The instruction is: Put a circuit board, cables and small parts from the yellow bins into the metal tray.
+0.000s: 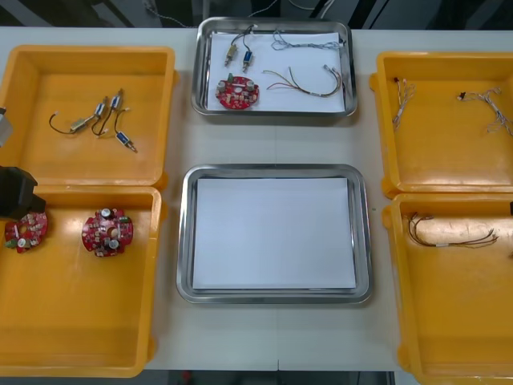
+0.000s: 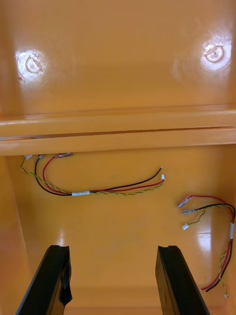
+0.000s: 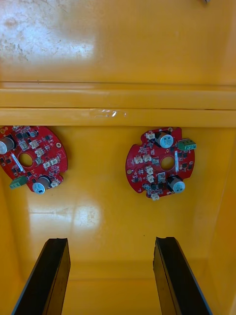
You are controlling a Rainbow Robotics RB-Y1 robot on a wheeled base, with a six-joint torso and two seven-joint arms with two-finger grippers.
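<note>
Circuit boards: two, round and red, flat on the floor of the near left bin, side by side but apart, close to the wall shared with the far left bin. Small metal parts with short dark leads loosely grouped in that far bin.

Left gripper at the table's left edge, above the outer board. Fingers spread wide, nothing between them. Both boards ahead of the fingertips and untouched: one beyond and outside one finger, the other roughly in line with the other finger.

Metal tray at the table's middle, between the bins, white inside. Second tray behind it, holding a third board, two small parts and loose wires.

Far right bin: thin pale cables in two loose bunches. Near right bin: red, black and yellow cables, two bundles well apart.

Right gripper high over that bin's floor, its fingers parted and empty. One bundle lying across the gap ahead of the fingertips, clear of them; the other off to one side, beyond one finger.
</note>
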